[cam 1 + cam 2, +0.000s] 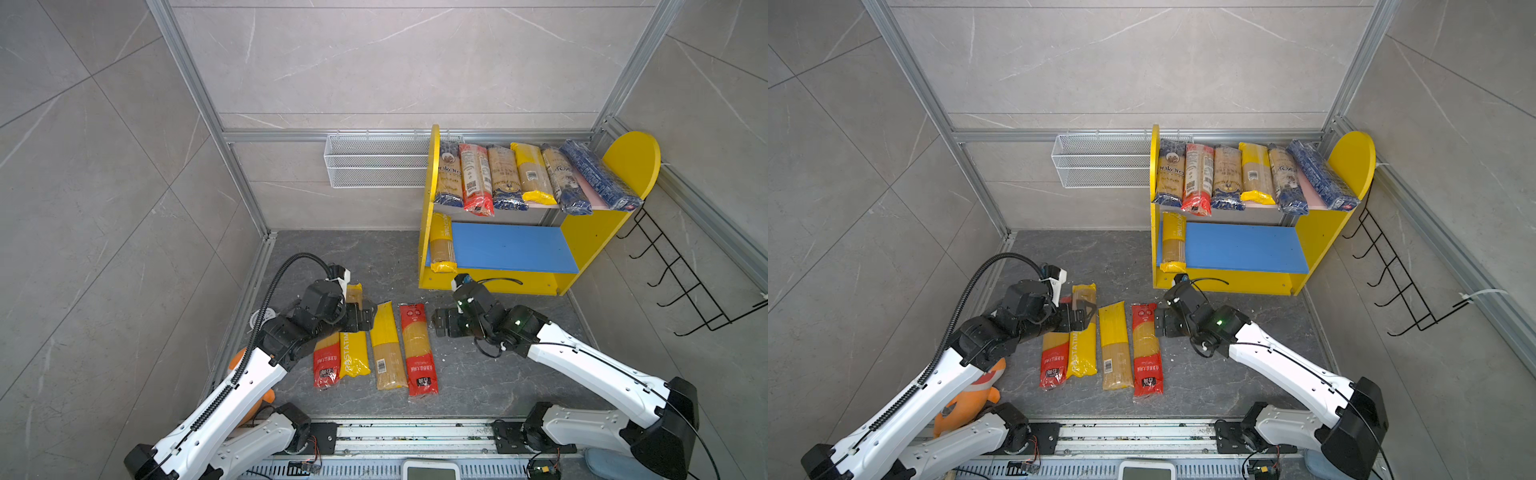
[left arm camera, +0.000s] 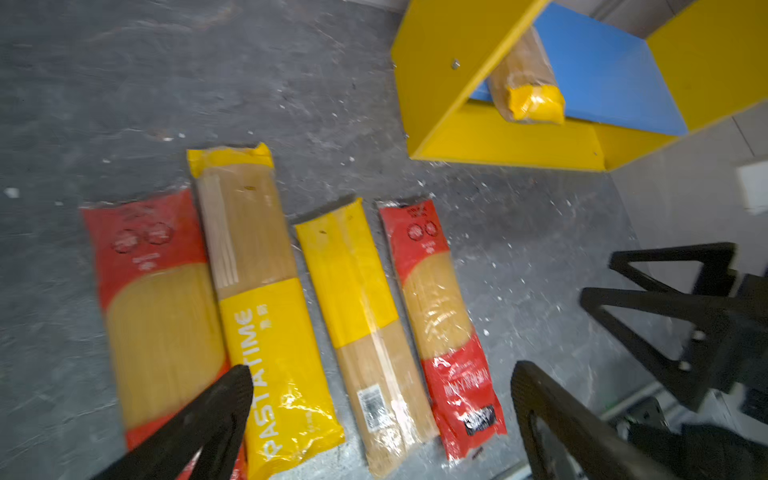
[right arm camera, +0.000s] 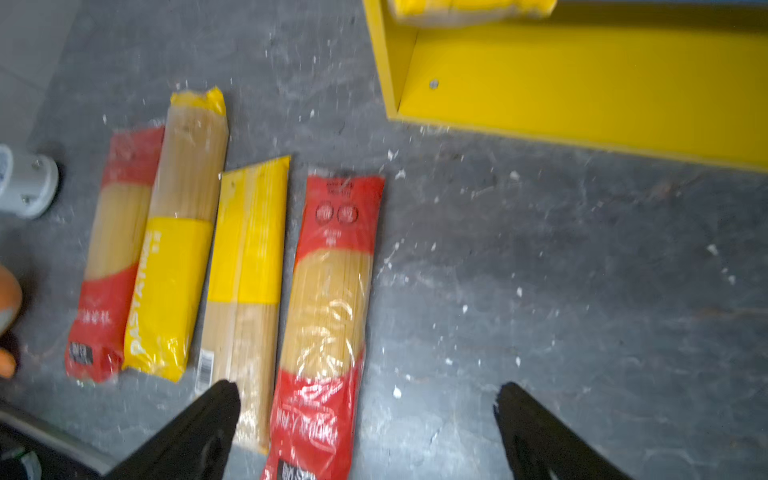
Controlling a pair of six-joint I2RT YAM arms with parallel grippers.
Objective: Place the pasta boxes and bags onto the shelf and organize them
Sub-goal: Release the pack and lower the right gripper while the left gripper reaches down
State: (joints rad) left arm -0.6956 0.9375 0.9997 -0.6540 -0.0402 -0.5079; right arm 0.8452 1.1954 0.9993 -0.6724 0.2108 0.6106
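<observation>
Several spaghetti packs lie side by side on the dark floor: a red-ended pack (image 1: 326, 365), a yellow PASTATIME pack (image 1: 354, 353), a yellow-topped pack (image 1: 386, 345) and a second red pack (image 1: 417, 349). My left gripper (image 1: 365, 316) (image 2: 380, 374) hangs open above the PASTATIME pack, holding nothing. My right gripper (image 1: 440, 324) (image 3: 365, 388) is open and empty, just right of the second red pack (image 3: 332, 291). The shelf (image 1: 631, 162) stands at the back right. Several packs lie across its pink upper board. One yellow-ended pack (image 1: 441, 245) lies at the left of the blue lower board (image 1: 511, 247).
A white wire mesh basket (image 1: 374, 162) hangs on the back wall left of the shelf. A black wire hook rack (image 1: 681, 282) is on the right wall. An orange plush toy (image 1: 967, 399) lies under my left arm. An aluminium rail (image 1: 415, 432) runs along the front.
</observation>
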